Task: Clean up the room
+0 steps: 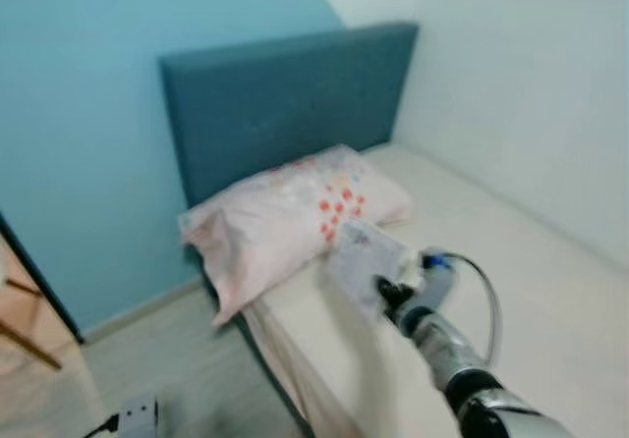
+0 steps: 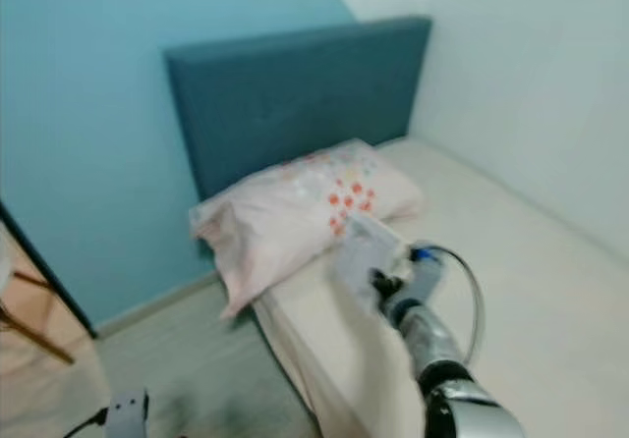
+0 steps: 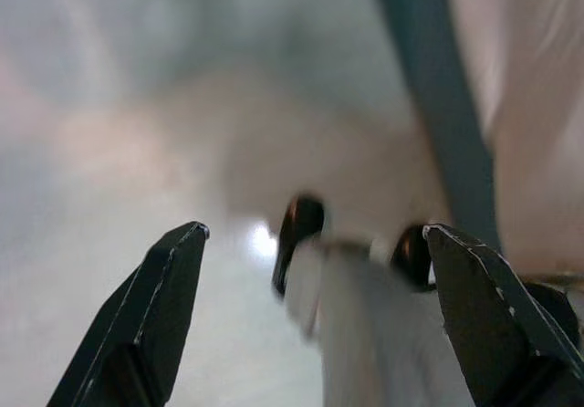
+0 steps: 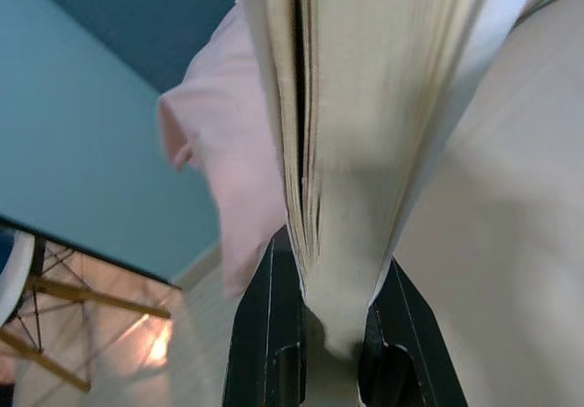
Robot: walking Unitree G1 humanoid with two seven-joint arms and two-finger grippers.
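My right gripper (image 1: 390,291) is held out over the bed (image 1: 550,291), shut on a book (image 1: 366,257) with a pale cover. In the right wrist view the book (image 4: 365,133) shows its cream page edges, clamped between the two black fingers (image 4: 265,334) at its lower end. The book hangs just in front of a pink pillow (image 1: 285,217) with red and orange dots that lies against the teal headboard (image 1: 285,104). My left gripper (image 3: 315,307) hangs open over a blurred pale floor, nothing between its fingers.
The bed's near side edge (image 1: 285,369) drops to a pale floor (image 1: 177,359). Part of my left arm shows at lower left. Wooden chair legs (image 1: 25,340) stand at far left. White wall (image 1: 531,84) runs along the bed's right.
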